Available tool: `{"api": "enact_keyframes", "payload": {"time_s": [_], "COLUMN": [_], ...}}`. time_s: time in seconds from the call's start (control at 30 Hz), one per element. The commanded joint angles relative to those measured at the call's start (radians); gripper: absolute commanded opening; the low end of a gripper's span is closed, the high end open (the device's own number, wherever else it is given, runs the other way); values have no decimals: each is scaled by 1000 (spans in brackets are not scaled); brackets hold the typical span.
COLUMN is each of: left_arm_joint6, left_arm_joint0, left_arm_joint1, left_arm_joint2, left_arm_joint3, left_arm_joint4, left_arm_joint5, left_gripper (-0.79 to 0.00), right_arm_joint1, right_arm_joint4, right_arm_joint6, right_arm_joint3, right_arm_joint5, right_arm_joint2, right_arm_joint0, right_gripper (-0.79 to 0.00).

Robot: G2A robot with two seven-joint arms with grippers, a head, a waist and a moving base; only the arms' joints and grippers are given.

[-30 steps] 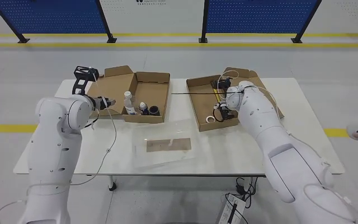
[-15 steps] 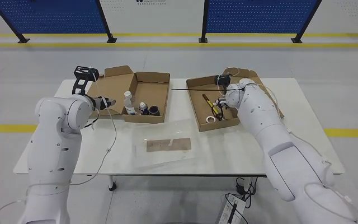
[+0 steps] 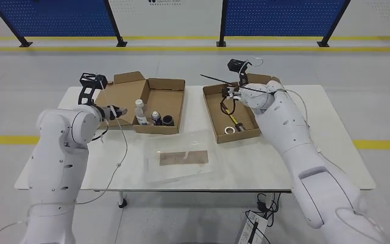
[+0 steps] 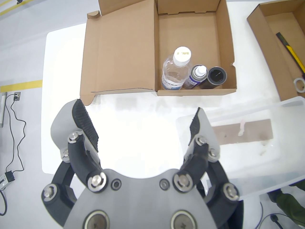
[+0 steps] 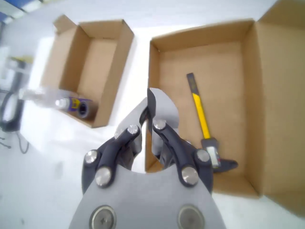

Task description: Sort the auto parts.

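Top view: the right gripper (image 3: 226, 91) hangs over the far end of the right cardboard box (image 3: 214, 116). A thin black rod (image 3: 210, 78) juts from it; I cannot tell whether it is gripped. The left gripper (image 3: 120, 111) sits well apart from that box.

Left wrist view: its fingers (image 4: 82, 117) spread wide and hold nothing. A water bottle (image 4: 175, 70), spray can (image 4: 196, 76) and black cylinder (image 4: 216, 77) stand in the neighbouring left cardboard box (image 4: 190, 1).

Right wrist view: the fingers are pressed together. A yellow-and-black tool (image 5: 201, 115) lies inside the right cardboard box.
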Motion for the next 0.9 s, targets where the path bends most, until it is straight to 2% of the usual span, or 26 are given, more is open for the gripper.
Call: {"api": "enact_keyframes", "payload": {"time_s": [0.0,0.2,0.37,0.63,0.87], "left_arm_joint6": [13,38,38,36,36], "left_arm_joint0": [9,32,42,52,52], "left_arm_joint1": [1,2,3,5,5], "left_arm_joint2": [-5,-25,-44,-45,-45], "left_arm_joint3": [-11,-33,-40,-47,-47], "left_arm_joint4": [9,12,-15,-6,-6], "left_arm_joint5": [3,37,55,53,53], "left_gripper": [0,0,0,0,0], "right_arm_joint1": [19,68,89,109,112], "right_arm_joint4": [3,-13,37,155,196], "right_arm_joint6": [12,46,15,-20,-17], "right_arm_joint3": [-179,-646,-888,-1047,-1052], "right_arm_joint5": [43,168,192,166,148], "right_arm_joint2": [40,169,279,411,427], "right_arm_joint0": [-94,-376,-567,-760,-787], "right_gripper": [-785,-785,-785,-785,-785]}}
